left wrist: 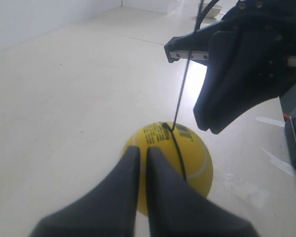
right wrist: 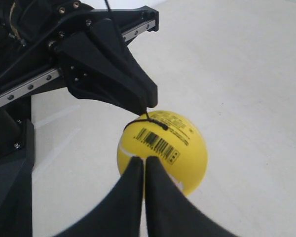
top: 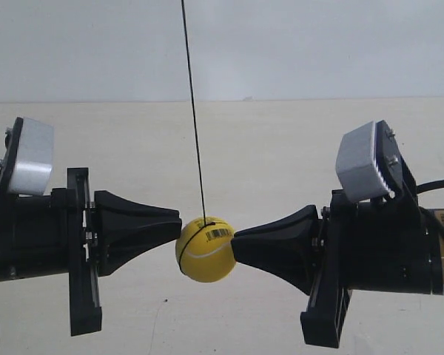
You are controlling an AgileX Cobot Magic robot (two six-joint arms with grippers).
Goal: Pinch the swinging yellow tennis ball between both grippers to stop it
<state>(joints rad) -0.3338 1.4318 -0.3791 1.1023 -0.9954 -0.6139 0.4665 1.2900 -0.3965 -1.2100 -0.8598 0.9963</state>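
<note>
Nearest the left wrist camera, the left gripper showed its two dark fingers drawn close together, with only a thin slit between them. Their blunt tips were set against the near side of the yellow tennis ball. A black band ran over the ball just beyond those tips, and the thin dark string rose from the top of the ball. In the right wrist view the right gripper likewise had its fingers together, pressed side by side, with their tips against the ball below the barcode sticker. The opposite gripper's cone tip ended at the far side of the ball, close to the string knot. In the exterior view the ball hung on the string between the two cone tips. The arm at the exterior view's left touched it at the band. The arm at the exterior view's right touched it just below the sticker. The string leaned slightly off vertical. A light grey ribbed block sat on top of each gripper body. The pale floor lay behind.
</note>
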